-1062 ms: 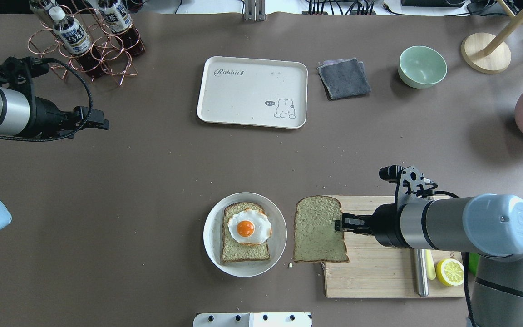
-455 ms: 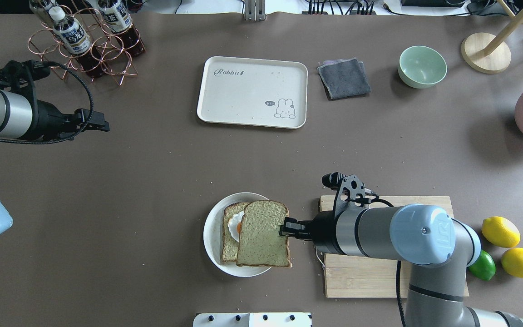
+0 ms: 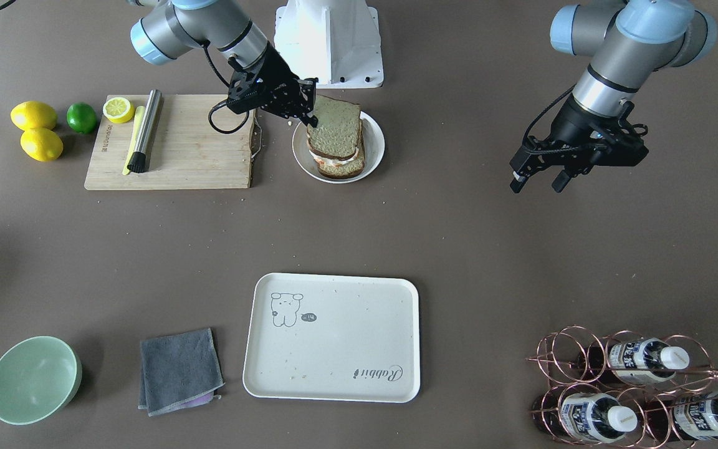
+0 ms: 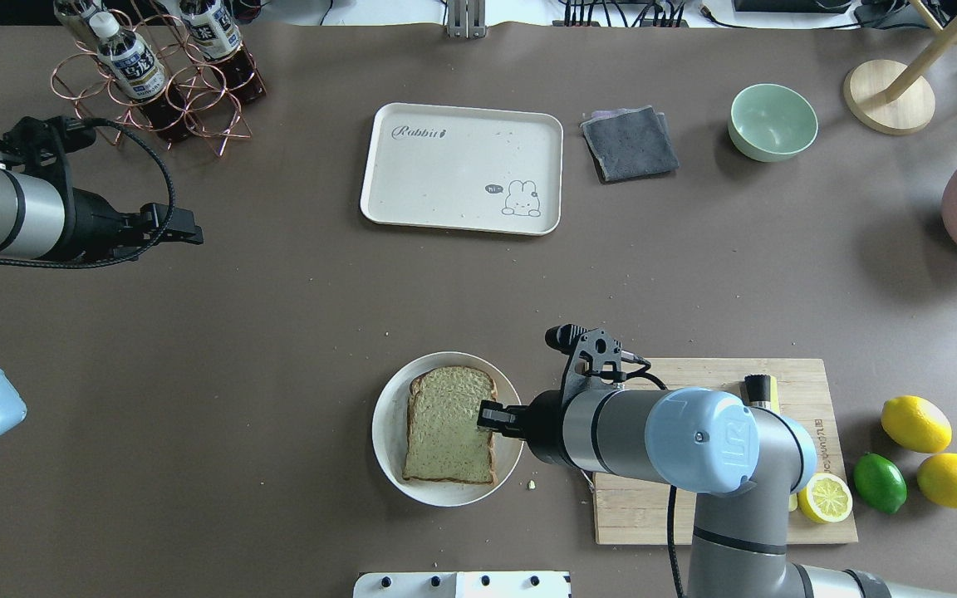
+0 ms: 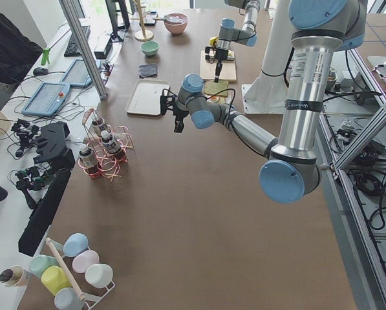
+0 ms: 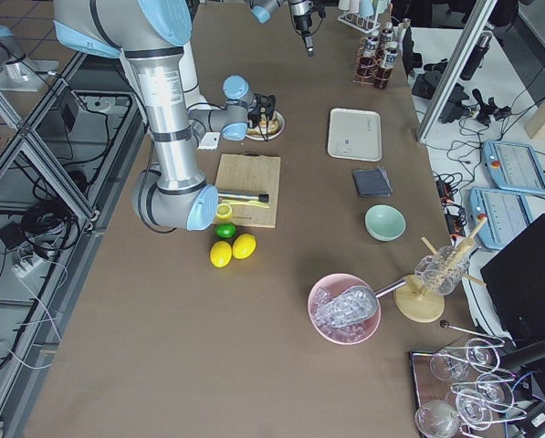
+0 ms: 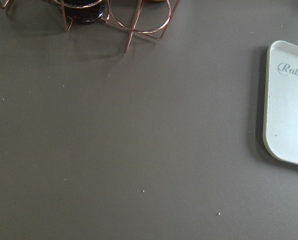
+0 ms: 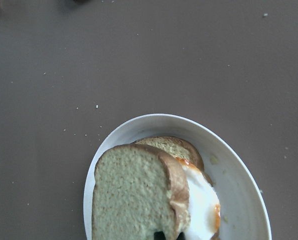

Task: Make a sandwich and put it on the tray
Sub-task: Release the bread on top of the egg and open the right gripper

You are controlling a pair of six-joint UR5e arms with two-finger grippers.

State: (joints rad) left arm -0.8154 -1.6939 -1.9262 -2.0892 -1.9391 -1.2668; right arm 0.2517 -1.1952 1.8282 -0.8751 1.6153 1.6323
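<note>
The right gripper is clamped on the near edge of the top slice, one finger above the bread and one under it. The slice reaches out ahead of the fingertips, over the plate. In the overhead view it covers everything below it. The right wrist camera shows more: a strip of egg, white with an orange rim, at the slice's right side, and the crust of the bottom slice peeking out past its far edge. The fingers themselves are cut off at that view's lower edge, leaving only a dark notch in the bread. In the front view the held side looks slightly raised, so the slice may not be lying flat on the egg; I cannot tell whether they touch.

The tray lies well ahead of this gripper, far across the table. The board sits behind the wrist, partly hidden by the arm.

The left gripper hangs over bare table with its fingers spread, holding nothing. Its camera catches only a corner of the tray at the right edge and the feet of the rack at the top.
</note>
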